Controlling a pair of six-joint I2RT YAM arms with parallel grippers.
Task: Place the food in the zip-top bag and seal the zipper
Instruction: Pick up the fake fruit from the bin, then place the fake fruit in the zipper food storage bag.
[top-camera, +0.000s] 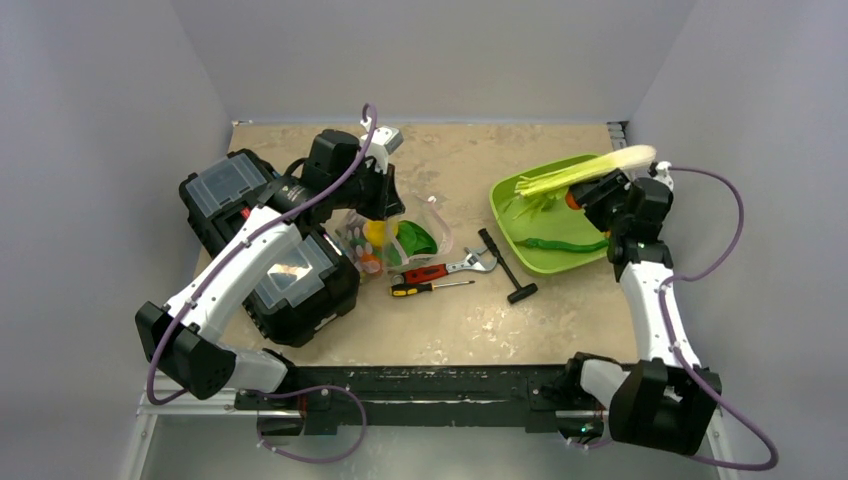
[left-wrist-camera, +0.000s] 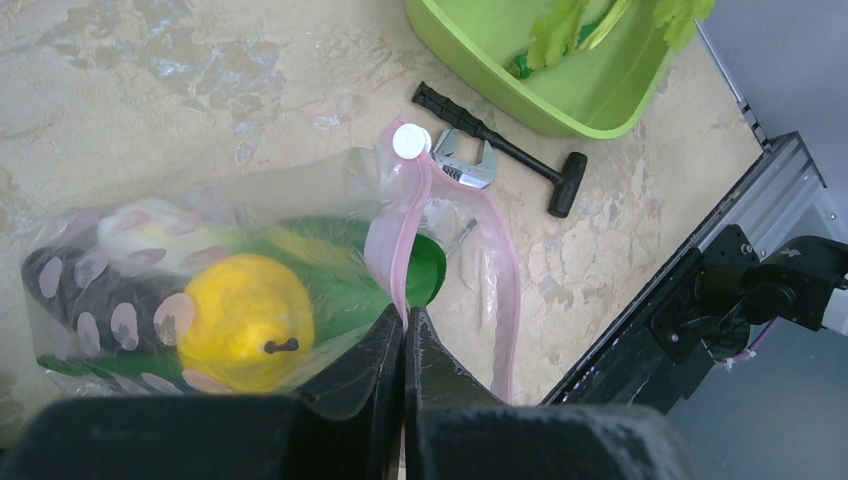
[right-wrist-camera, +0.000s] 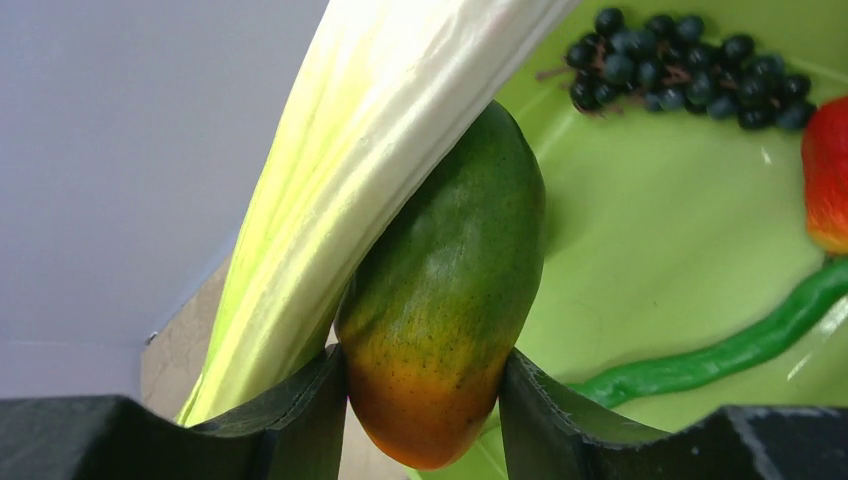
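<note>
The clear zip-top bag (left-wrist-camera: 330, 190) lies on the table with a yellow fruit (left-wrist-camera: 240, 320), green leaf and other food inside. My left gripper (left-wrist-camera: 404, 318) is shut on its pink zipper (left-wrist-camera: 400, 230), holding the mouth edge up; from above it shows at the bag (top-camera: 400, 240). My right gripper (right-wrist-camera: 425, 370) is shut on a green-and-orange mango (right-wrist-camera: 450, 270) over the lime-green tray (right-wrist-camera: 650, 230). A white-stemmed leafy stalk (right-wrist-camera: 370, 130) leans against the mango. Dark grapes (right-wrist-camera: 680, 65), a long green pod (right-wrist-camera: 720, 350) and a red piece (right-wrist-camera: 828, 185) lie in the tray.
A red-handled wrench (top-camera: 455, 267), a screwdriver (top-camera: 430, 288) and a black T-handled tool (top-camera: 505, 265) lie between bag and tray (top-camera: 510, 215). One black toolbox stands left of the bag. Grey walls close in on both sides.
</note>
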